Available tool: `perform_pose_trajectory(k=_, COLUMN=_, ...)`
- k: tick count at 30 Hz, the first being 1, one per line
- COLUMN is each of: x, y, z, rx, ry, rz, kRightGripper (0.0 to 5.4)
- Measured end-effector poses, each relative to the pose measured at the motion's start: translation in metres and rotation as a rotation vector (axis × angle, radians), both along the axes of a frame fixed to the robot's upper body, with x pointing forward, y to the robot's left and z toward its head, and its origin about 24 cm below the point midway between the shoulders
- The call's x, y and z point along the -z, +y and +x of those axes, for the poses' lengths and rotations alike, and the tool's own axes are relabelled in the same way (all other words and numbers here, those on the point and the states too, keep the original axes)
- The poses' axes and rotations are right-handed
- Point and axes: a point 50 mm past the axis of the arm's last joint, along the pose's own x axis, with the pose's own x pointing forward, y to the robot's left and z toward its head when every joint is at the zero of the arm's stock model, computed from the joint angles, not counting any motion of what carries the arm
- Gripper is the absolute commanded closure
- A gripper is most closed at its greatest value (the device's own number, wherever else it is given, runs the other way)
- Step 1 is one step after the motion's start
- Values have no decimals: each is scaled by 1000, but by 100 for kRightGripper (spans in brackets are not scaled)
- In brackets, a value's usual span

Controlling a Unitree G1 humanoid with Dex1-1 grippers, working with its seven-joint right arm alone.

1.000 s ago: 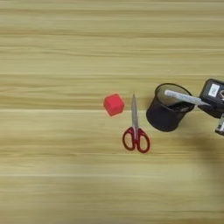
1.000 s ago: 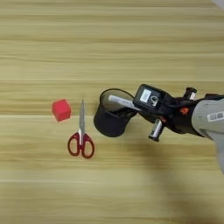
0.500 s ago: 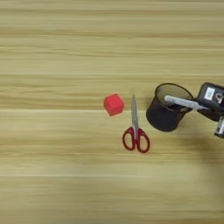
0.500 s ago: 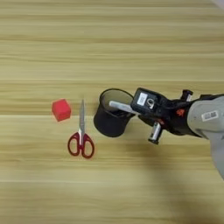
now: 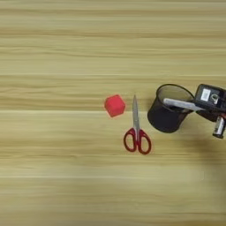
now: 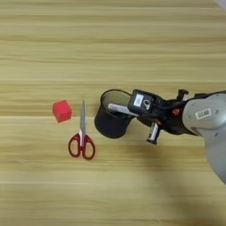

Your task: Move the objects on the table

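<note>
On the light-tan wood-grain table (image 5: 53, 185), a white marker (image 6: 120, 109) is seemingly pinched by the black two-fingered gripper (image 6: 132, 109) over the black wire-mesh pen cup (image 6: 109, 119); the cup could be tipped by the angled marker

Scissors (image 6: 81, 137) just left of pen cup (image 6: 110, 121), not blocking approach.

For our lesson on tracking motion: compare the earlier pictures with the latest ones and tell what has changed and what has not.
The white marker now reaches further into the black pen cup, its tip closer to the far-left rim, as the right claw carrying it has edged left toward the cup. The marker has not been let go. The red cube, the scissors and the cup stayed where they were on the table.
</note>
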Motion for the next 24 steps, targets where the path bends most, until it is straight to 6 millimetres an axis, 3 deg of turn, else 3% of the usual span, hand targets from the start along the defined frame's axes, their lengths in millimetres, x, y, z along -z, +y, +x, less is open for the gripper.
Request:
perform_pose_trajectory(k=15, x=2, y=0, z=4, rx=-15, ry=9, rz=-24, kRightGripper=464)
perform_pose_trajectory(k=24, x=-1, y=2, z=6, rx=-31, ry=3, rz=-26, kRightGripper=350)
